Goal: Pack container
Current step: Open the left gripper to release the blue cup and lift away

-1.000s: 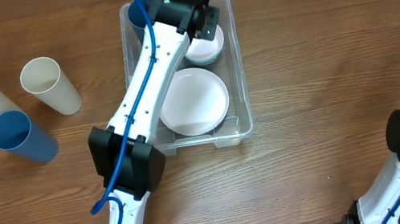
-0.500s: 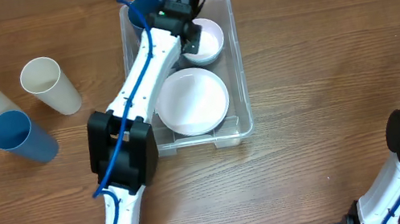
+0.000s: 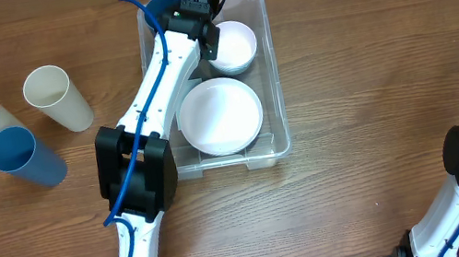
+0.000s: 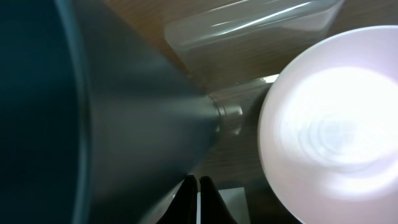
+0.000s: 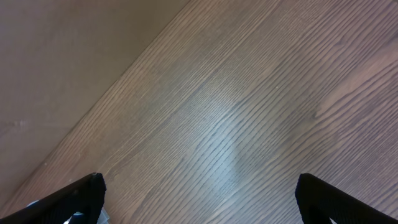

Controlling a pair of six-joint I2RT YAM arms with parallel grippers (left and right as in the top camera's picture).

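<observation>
container [image 3: 276, 74] mid-bench [image 3: 372, 86], opening up, long axis near-to-far | holds plate [image 3: 220, 116], bowl [image 3: 235, 45], blue cup [image 3: 156, 17] in far-left corner | left gripper [image 4: 198, 199] over its far end, fingers pressed together | right gripper [image 5: 199, 186] spread wide, far right, over bench

Seen from above, the light falls even and soft on the table [image 3: 370, 77], with faint shadows and everything sharp. My left wrist view is too close: the cup [image 4: 93, 112] is a dark blur, the bowl [image 4: 336, 124] burns out to white glare, and the container [image 4: 249, 18] rim glints. My right wrist view is crisp, with a pale sheen across the grain.
</observation>
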